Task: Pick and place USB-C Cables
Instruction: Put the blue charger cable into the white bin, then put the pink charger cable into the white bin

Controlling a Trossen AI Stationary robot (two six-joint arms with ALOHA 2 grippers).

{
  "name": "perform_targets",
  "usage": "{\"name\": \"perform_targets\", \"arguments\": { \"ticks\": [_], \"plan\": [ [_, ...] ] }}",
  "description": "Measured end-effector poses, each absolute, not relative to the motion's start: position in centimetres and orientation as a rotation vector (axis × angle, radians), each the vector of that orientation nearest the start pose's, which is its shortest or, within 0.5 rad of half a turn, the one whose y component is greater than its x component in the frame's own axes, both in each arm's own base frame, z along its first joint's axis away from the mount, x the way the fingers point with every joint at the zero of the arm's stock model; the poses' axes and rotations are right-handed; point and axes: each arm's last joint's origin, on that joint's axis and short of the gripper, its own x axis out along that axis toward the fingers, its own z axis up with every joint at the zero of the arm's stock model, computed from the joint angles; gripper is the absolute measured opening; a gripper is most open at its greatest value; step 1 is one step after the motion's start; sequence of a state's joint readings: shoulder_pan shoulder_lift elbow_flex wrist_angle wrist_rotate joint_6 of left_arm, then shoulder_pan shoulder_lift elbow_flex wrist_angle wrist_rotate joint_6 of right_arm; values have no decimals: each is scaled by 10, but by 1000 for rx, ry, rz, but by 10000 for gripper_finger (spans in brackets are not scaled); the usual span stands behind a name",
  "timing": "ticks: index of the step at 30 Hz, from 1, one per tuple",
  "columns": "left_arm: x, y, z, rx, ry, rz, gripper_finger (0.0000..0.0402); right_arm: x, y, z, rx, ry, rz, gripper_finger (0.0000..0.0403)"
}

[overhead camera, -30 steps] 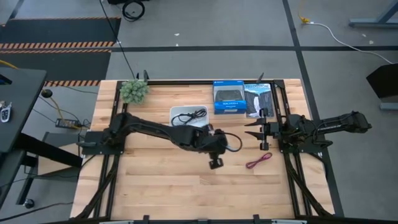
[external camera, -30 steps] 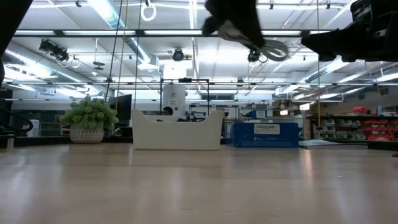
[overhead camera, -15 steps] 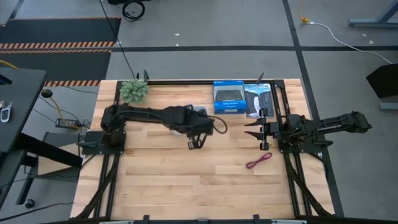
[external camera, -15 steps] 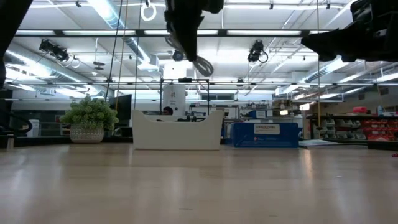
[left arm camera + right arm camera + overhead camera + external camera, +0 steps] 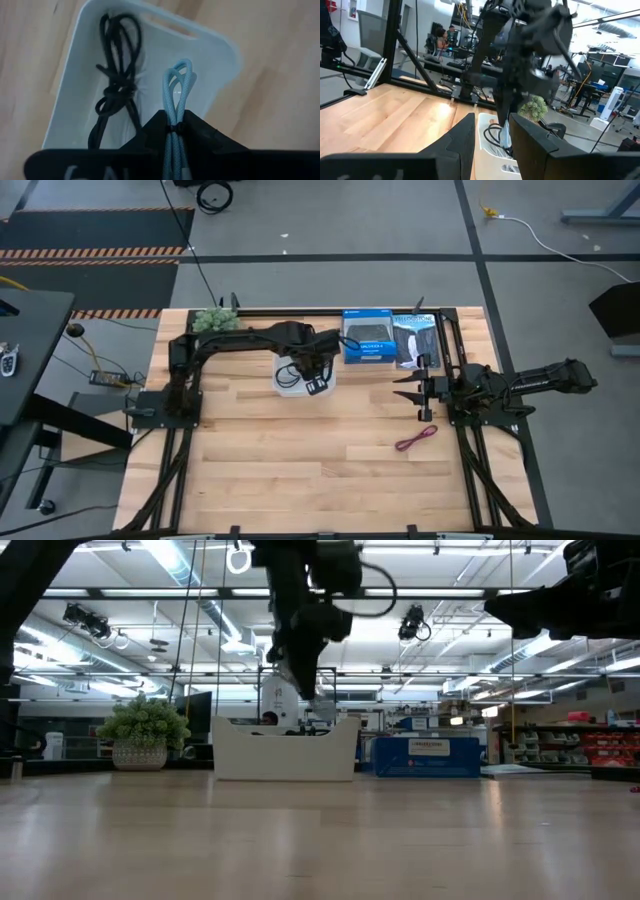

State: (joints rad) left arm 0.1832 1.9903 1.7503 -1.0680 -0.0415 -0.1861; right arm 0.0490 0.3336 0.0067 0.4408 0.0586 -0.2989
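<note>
My left gripper (image 5: 314, 383) hangs over the white bin (image 5: 283, 363), shut on the light blue-grey cable (image 5: 178, 85). In the low view that gripper (image 5: 312, 690) is just above the bin's rim (image 5: 285, 748). The black cable (image 5: 118, 87) lies coiled on the bin's floor. The dark red cable (image 5: 416, 440) lies flat on the table near the right arm. My right gripper (image 5: 405, 392) waits open at the table's right side, touching nothing. The white cable is hidden or out of view. My left gripper pinches the light blue-grey cable bundle between its two fingers at the dark tie (image 5: 173, 129), coming from above and pointing down. The cable runs along the fingers. Its looped end (image 5: 180, 67) sticks out past the fingertips over the bin, lifted clear of the table.
A blue retail box (image 5: 367, 337) and a black-and-white one (image 5: 413, 340) lie at the far edge right of the bin. A potted plant (image 5: 215, 323) stands at the far left corner. Bare wood covers the table's near half. In the right wrist view, people sit in the room beyond.
My left gripper has carried the light blue-grey cable from the table's middle toward the far edge, ending over the white bin and lower than before. It has stayed shut on the cable. The right arm has kept still.
</note>
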Motion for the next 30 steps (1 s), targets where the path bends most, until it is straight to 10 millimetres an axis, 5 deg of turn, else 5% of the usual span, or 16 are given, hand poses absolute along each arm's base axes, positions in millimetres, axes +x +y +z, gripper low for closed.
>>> {"name": "perform_targets", "arguments": {
  "ticks": [13, 22, 30],
  "plan": [
    [397, 76, 191, -313, 1193, 358, 57, 118, 4, 179, -292, -111, -26, 128],
    [396, 75, 172, -233, 1142, 382, 163, 118, 4, 179, -292, -111, -26, 128],
    [394, 75, 187, -230, 1106, 377, 233, 118, 4, 179, -292, -111, -26, 128]
  ]
}}
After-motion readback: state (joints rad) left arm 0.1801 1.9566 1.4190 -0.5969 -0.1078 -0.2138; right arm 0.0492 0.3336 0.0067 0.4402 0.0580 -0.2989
